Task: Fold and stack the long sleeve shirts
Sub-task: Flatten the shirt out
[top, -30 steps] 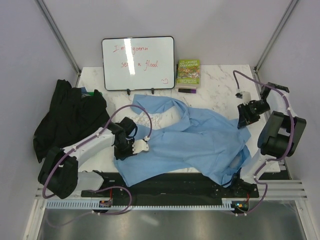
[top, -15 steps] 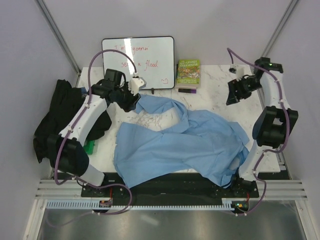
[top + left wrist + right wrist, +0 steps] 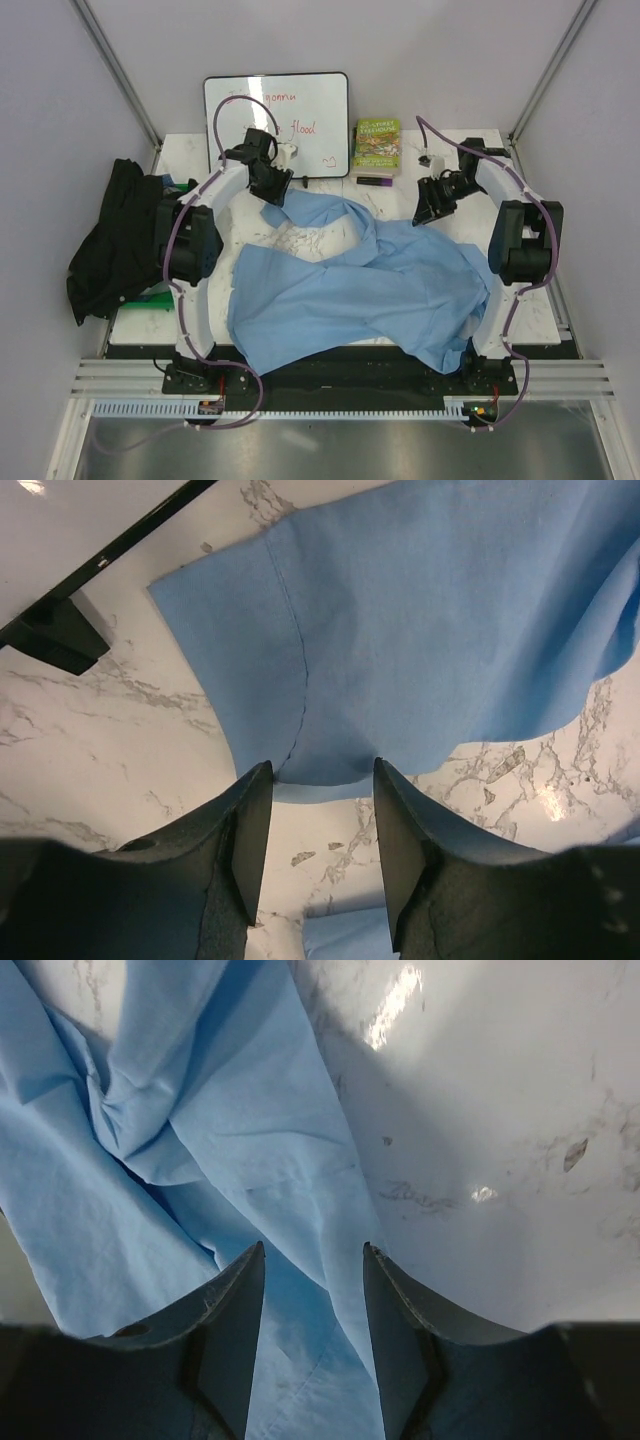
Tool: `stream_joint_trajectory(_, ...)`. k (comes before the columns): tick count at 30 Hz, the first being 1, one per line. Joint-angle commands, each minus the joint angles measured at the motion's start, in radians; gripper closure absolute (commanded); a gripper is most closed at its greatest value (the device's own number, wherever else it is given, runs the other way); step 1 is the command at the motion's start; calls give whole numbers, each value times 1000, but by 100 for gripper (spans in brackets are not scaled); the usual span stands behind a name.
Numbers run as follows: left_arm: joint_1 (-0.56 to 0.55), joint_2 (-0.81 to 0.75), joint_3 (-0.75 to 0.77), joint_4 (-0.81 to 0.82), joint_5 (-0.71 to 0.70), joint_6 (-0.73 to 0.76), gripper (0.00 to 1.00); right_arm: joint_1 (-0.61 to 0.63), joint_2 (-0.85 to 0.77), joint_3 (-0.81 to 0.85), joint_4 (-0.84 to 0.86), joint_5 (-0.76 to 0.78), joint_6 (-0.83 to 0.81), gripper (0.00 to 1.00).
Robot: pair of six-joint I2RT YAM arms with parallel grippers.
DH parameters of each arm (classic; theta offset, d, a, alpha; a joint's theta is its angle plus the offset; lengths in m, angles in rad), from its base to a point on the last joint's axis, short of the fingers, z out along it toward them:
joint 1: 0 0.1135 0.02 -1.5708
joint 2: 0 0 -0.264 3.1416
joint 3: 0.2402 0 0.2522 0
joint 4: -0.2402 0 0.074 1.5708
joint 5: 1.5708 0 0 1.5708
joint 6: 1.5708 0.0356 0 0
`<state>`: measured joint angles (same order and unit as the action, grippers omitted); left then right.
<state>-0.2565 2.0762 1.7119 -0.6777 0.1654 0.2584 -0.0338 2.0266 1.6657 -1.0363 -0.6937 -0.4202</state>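
1. Blue shirt point(image 3: 370, 290): unfolded and rumpled, spread across the middle of the marble table point(image 3: 190, 155). Its far edge lies near the whiteboard point(image 3: 275, 125) and its near edge laps past the table's front. Black shirt point(image 3: 115, 240) is heaped at the left edge, well apart from the work.
2. Step in hand, as I read it: take two far points of the blue cloth and pull it flat. To do it well, pinch a single layer at the hem on each side, then draw apart evenly.
3. Left gripper point(image 3: 322, 770): fingers spread, nothing held, straddling the seamed edge of a blue flap low over the marble.
4. Right gripper point(image 3: 312, 1250): fingers spread, empty, over a rumpled fold beside bare marble.
5. Both arms reach far with wrists pitched down, flanking the green book point(image 3: 377, 145).
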Motion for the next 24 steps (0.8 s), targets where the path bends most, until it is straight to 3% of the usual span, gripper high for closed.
stream_joint_trajectory(1,-3,51,86,-12,42,-80,50,-8,-23,-75,41,16,3,49)
stream_joint_trajectory(2,-3,76,112,-40,52,-87,51,-9,-29,-89,41,11,4,49)
stream_joint_trajectory(4,-1,134,208,-121,138,-90,69,-12,-35,-92,38,-3,12,49)
stream_joint_trajectory(5,-1,140,234,-137,173,-93,89,-20,-42,-87,36,-15,15,49)
stream_joint_trajectory(6,-4,142,271,-152,202,-102,97,-24,-48,-81,33,-17,21,49)
stream_joint_trajectory(9,-15,95,327,-160,357,-90,98,-54,-63,-43,9,-49,23,48)
stream_joint_trajectory(12,-93,-63,321,-155,444,31,98,-93,-80,-1,-27,-93,14,47)
stream_joint_trajectory(13,-130,-182,299,-155,439,83,98,-112,-89,14,-33,-96,14,48)
stream_joint_trajectory(15,-284,-316,169,-155,410,277,98,-126,-94,23,-47,-98,9,47)
stream_joint_trajectory(16,-343,-479,99,-149,367,345,98,-132,-101,32,-54,-95,-5,47)
stream_joint_trajectory(18,-495,-643,-149,-146,336,516,98,-138,-108,39,-83,-89,-21,47)
stream_joint_trajectory(20,-582,-872,-396,-148,300,635,98,-140,-120,43,-117,-92,-57,47)
stream_joint_trajectory(22,-605,-1017,-561,-166,263,737,98,-141,-141,28,-130,-101,-78,46)
stream_joint_trajectory(23,-612,-1174,-728,-180,241,872,98,-138,-150,20,-133,-104,-94,45)
stream_joint_trajectory(24,-612,-1238,-814,-171,149,922,97,-138,-164,13,-134,-104,-98,45)
